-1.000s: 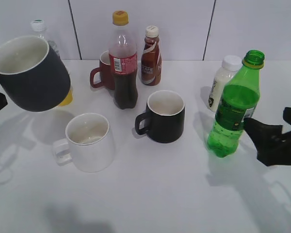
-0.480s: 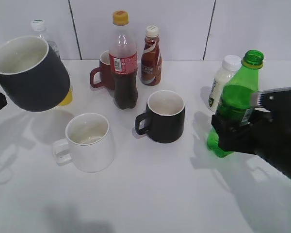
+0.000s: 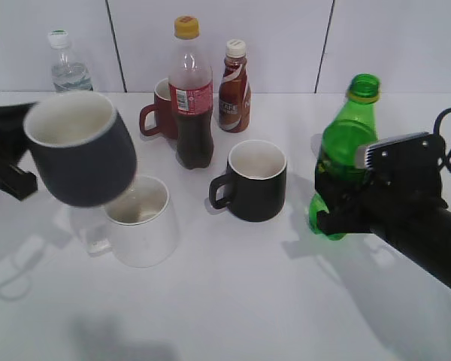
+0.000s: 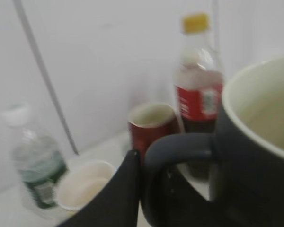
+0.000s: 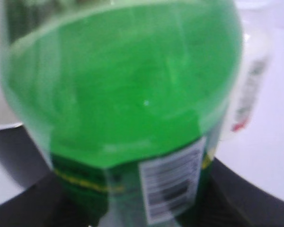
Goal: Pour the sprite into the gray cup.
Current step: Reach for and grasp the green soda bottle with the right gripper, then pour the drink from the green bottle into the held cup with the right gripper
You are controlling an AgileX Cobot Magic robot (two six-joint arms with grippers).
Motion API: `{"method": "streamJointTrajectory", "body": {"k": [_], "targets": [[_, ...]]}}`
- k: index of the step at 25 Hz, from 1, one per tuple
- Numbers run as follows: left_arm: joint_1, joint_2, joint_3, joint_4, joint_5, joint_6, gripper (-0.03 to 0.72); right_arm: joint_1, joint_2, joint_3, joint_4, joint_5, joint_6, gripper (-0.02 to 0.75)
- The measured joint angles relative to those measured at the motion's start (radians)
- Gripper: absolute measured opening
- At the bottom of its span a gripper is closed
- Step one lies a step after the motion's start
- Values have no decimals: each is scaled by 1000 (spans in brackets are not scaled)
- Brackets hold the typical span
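Note:
The gray cup [image 3: 86, 154] hangs in the air at the left, above the white mug [image 3: 139, 219], tilted with its off-white inside showing. My left gripper [image 4: 141, 189] is shut on its handle [image 4: 175, 146]; in the exterior view that arm [image 3: 4, 150] is at the left edge. The sprite [image 3: 340, 147], a green bottle without a cap, stands on the table and leans left. My right gripper [image 3: 346, 203] is shut on its label area. The bottle fills the right wrist view [image 5: 123, 85].
A black mug [image 3: 254, 179] stands in the middle between cup and bottle. A cola bottle [image 3: 190, 94], a red mug [image 3: 159, 111], a coffee bottle [image 3: 234, 86] and a water bottle [image 3: 65, 64] stand along the back wall.
The gray cup has moved right and down toward the white mug. My right gripper closed on the sprite and pushed it slightly left, hiding the white bottle behind.

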Motion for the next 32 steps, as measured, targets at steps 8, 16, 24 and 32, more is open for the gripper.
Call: {"method": "streamJointTrajectory", "body": {"k": [8,16,24,32], "targets": [[-252,-81,-74,-6,352,-24,56,65,-221,-30,32,342,-410,385],[-442,-82,-185,-45,561,-28,56,130,-318,-256,190,697,-900,385],[-472,-73,-238,-91,657,-29,56,168,-318,-364,326,736,-1374,385],[-534,-73,-250,-94,658,-30,56,168,-318,-367,340,655,-1604,385]]}}
